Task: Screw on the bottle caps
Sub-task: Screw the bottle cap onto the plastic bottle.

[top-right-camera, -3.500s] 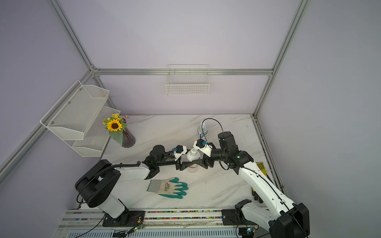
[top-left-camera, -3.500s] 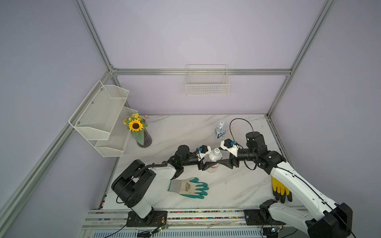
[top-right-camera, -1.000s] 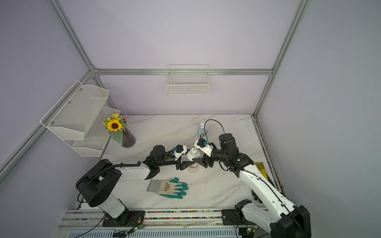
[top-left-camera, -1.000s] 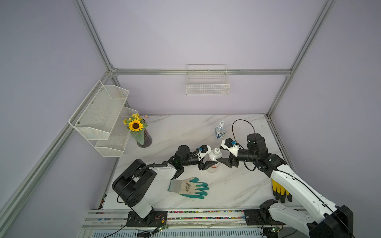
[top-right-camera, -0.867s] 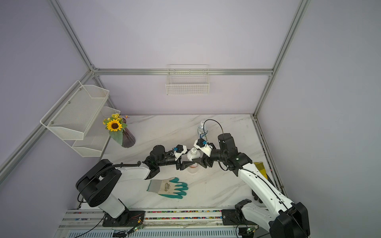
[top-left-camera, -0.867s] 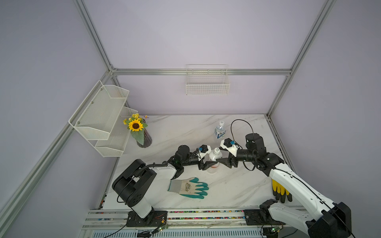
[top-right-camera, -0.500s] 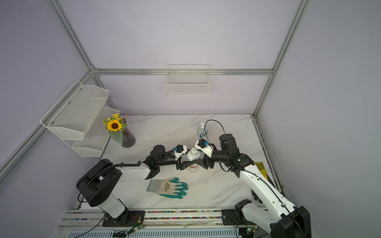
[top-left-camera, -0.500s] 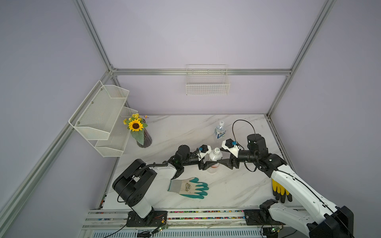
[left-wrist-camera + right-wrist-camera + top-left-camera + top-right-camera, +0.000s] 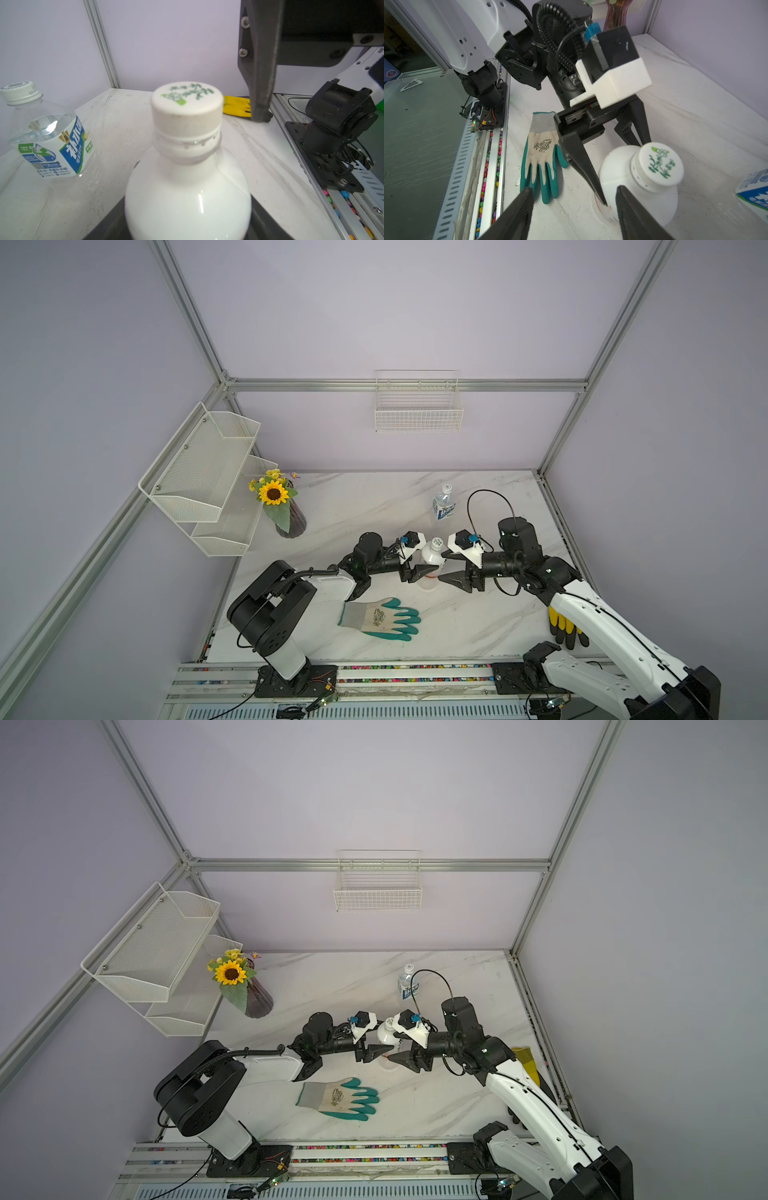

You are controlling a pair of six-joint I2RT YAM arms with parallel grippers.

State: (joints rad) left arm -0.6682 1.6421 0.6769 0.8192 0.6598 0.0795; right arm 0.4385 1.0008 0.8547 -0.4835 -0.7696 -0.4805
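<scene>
**Editor:** What sits at the centre?

**Photographer:** A white bottle [image 9: 430, 562], upright in the middle of the marble table [image 9: 374, 497]. Its cap [image 9: 187, 99] is seated on the neck, green print facing up. Whether it is screwed tight cannot be told.

**Editor:** Who has hold of it?

**Photographer:** The left fingers [image 9: 579, 162] — closed narrow on the bottle's round body, one on each side, below the shoulder.

**Editor:** And the other arm?

**Photographer:** The right fingers [image 9: 517, 214] stand wide and hold nothing. They face the bottle from the opposite side. In the left wrist view one of them hangs just beside the cap, with a gap between the two.

**Editor:** The other bottle?

**Photographer:** A clear bottle [image 9: 444, 504] with a blue-and-white label stands behind, nearer the back wall and apart from both arms. A second cap [image 9: 19, 91] is on its neck.

**Editor:** Anything else in shot?

**Photographer:** A green glove [image 9: 382, 618] lies flat at the front of the table, near the left arm. A yellow glove [image 9: 236, 107] lies at the right-hand edge, partly under the right arm. A dark vase [image 9: 291, 518] with a sunflower stands at the back left — beside a wire shelf [image 9: 199, 472] on the wall.
</scene>
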